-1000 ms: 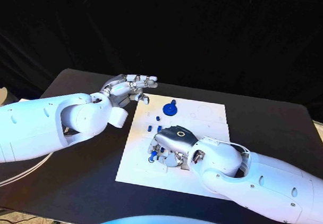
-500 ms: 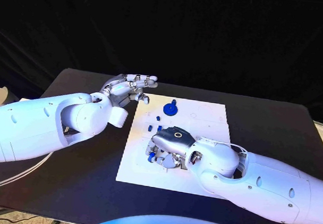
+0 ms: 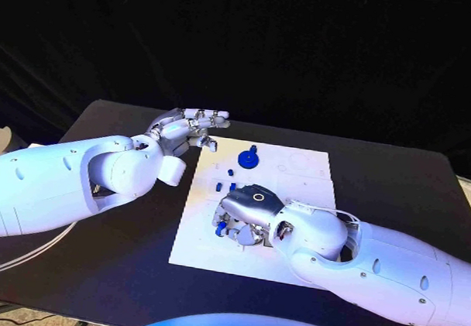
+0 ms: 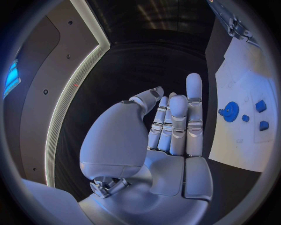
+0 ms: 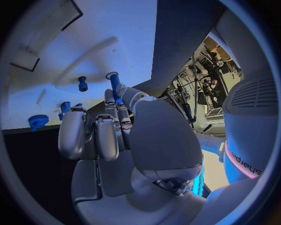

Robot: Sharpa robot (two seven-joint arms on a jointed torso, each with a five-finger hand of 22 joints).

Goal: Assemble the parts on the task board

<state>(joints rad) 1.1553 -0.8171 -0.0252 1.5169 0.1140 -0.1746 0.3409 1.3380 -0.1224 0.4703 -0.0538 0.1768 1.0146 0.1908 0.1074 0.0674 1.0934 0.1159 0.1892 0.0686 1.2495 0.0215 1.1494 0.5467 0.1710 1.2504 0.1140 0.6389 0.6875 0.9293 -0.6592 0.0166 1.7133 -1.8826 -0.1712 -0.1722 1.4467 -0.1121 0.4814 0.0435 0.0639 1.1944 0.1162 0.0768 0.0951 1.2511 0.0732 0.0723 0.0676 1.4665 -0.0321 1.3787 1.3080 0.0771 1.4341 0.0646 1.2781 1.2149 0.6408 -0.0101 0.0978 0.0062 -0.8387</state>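
Fingers of your right hand (image 3: pixel 248 211) pinch a blue peg (image 5: pixel 114 83) low over the task board (image 3: pixel 295 250), near its nine o'clock edge. Your left hand (image 3: pixel 188 129) hovers loosely spread, empty, beside the board's eleven o'clock corner.

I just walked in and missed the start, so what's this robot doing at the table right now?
The robot is putting small blue parts together on the white task board. Its right hand is down on the near left part of the board, pinching a blue peg between its fingertips. The left hand hovers over the black table off the board's far left corner, fingers partly curled, holding nothing. A blue gear and a few smaller blue pieces lie loose farther back on the board.
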